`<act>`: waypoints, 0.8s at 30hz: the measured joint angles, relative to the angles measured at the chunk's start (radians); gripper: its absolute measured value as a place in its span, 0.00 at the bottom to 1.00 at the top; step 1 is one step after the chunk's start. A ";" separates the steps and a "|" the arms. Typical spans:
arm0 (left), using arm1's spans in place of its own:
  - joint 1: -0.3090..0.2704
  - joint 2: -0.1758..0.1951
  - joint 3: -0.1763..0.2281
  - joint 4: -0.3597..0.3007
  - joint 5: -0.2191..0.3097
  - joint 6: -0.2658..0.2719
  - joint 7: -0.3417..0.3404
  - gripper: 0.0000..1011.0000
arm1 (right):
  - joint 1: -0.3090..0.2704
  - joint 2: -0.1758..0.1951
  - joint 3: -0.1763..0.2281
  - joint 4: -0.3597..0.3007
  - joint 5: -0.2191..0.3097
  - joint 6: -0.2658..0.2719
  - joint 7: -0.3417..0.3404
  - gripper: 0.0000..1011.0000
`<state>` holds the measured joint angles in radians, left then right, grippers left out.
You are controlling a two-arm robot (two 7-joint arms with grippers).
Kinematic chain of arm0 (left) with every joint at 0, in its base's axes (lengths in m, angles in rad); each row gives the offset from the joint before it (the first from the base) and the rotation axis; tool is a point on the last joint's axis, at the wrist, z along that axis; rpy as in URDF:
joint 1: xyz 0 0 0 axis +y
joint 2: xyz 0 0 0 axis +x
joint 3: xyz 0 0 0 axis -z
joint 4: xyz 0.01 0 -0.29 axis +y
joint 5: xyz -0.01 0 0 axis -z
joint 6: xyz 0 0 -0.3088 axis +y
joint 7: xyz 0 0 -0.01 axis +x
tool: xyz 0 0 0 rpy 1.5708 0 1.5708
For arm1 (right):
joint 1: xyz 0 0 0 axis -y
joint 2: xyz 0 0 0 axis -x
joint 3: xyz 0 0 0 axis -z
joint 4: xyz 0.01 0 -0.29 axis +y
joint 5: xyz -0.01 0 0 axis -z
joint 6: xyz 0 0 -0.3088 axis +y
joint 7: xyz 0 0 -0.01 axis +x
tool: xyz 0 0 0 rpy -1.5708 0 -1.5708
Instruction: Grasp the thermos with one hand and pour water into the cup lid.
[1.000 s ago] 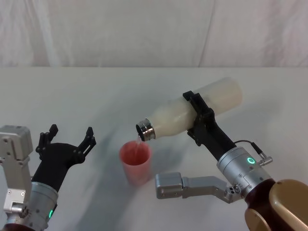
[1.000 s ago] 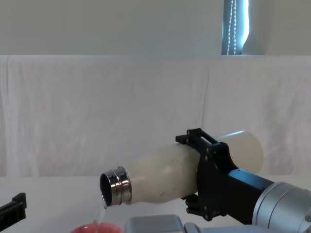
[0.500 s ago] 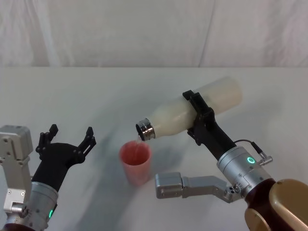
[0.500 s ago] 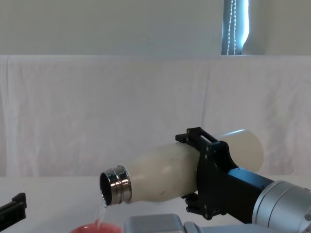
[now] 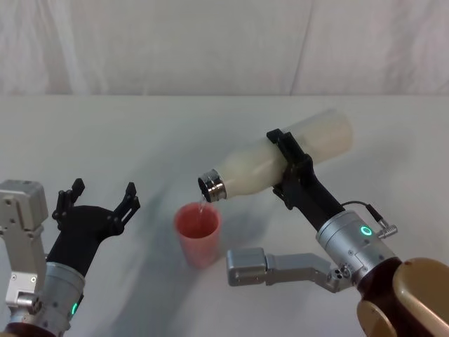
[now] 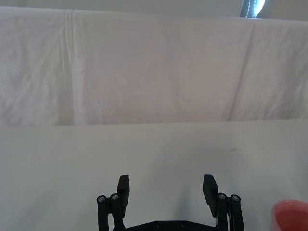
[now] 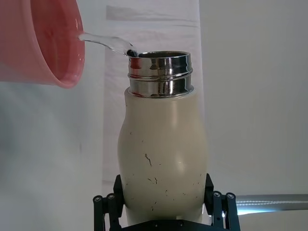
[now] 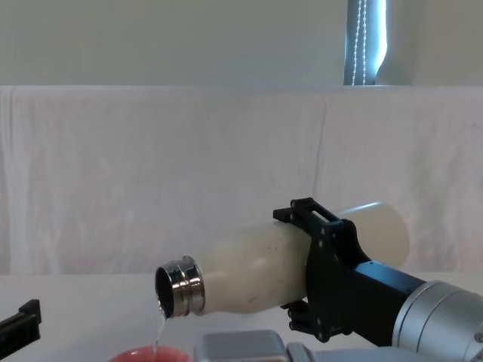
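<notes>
Head view: right gripper (image 5: 289,166) jaws clamped round the thermos (image 5: 280,165) mid-body, long axis near level, chrome neck tipped down-left over the pink cup (image 5: 198,234), water trickling in. Left gripper (image 5: 97,203) jaws apart, idle, well left; bare table (image 5: 126,140) all around.

Head cam: high, looking down. Chest cam: low, level, close behind the thermos (image 8: 249,268). Both share its pouring mouth; cup (image 5: 198,234) probably clipped in chest view.

thermos (image 5: 280,163) | cream-white, tilted (neck down) | pouring into pink cup lid (image 5: 198,233)
</notes>
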<state>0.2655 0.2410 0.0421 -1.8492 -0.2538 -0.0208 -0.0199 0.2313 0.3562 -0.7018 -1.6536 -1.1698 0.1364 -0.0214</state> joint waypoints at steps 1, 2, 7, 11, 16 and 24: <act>0.000 0.000 0.000 0.000 0.000 0.000 0.000 0.99 | 0.000 -0.001 0.001 0.000 0.005 -0.001 0.001 0.95; 0.000 0.000 0.000 0.000 0.000 0.000 0.000 0.99 | -0.001 -0.001 0.002 0.000 0.008 -0.003 0.003 0.95; 0.000 0.000 0.000 0.000 0.000 0.000 0.000 0.99 | -0.007 -0.008 0.017 -0.003 0.048 -0.013 0.016 0.95; 0.000 0.000 0.000 0.000 0.000 0.000 0.000 0.99 | -0.014 -0.017 0.034 -0.007 0.085 -0.020 0.028 0.95; 0.000 0.000 0.000 0.000 0.000 0.000 0.000 0.99 | -0.023 -0.026 0.050 -0.013 0.121 -0.028 0.036 0.95; 0.000 0.000 0.000 0.000 0.000 0.000 0.000 0.99 | -0.032 -0.033 0.067 -0.020 0.151 -0.037 0.041 0.95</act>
<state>0.2655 0.2410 0.0421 -1.8492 -0.2539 -0.0208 -0.0199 0.1991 0.3231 -0.6352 -1.6732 -1.0186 0.0993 0.0196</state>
